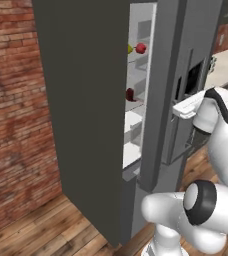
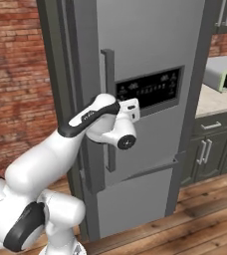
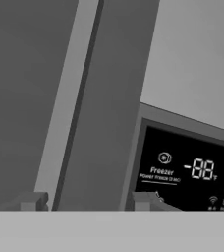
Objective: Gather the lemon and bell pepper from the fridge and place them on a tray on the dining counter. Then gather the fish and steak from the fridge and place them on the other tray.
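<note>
The fridge (image 2: 150,40) stands with its display-panel door (image 1: 86,100) partly open, the gap on the left. On an upper shelf inside sit the yellow lemon (image 1: 130,49) and the red bell pepper (image 1: 141,48). One shelf lower is a dark red lump, the steak (image 1: 130,94). The fish, the dining counter and the trays are out of view. My gripper's fingers are around the door's handle. It faces the partly open door close up, with the long vertical handle (image 2: 108,109) between its fingers. My hand (image 2: 130,110) is just off the panel's left edge.
A brick wall (image 1: 11,125) runs along the left. Right of the fridge are grey cabinets (image 2: 210,144) under a stone worktop (image 2: 212,102) with a pale appliance (image 2: 225,72) on it. The floor is wood.
</note>
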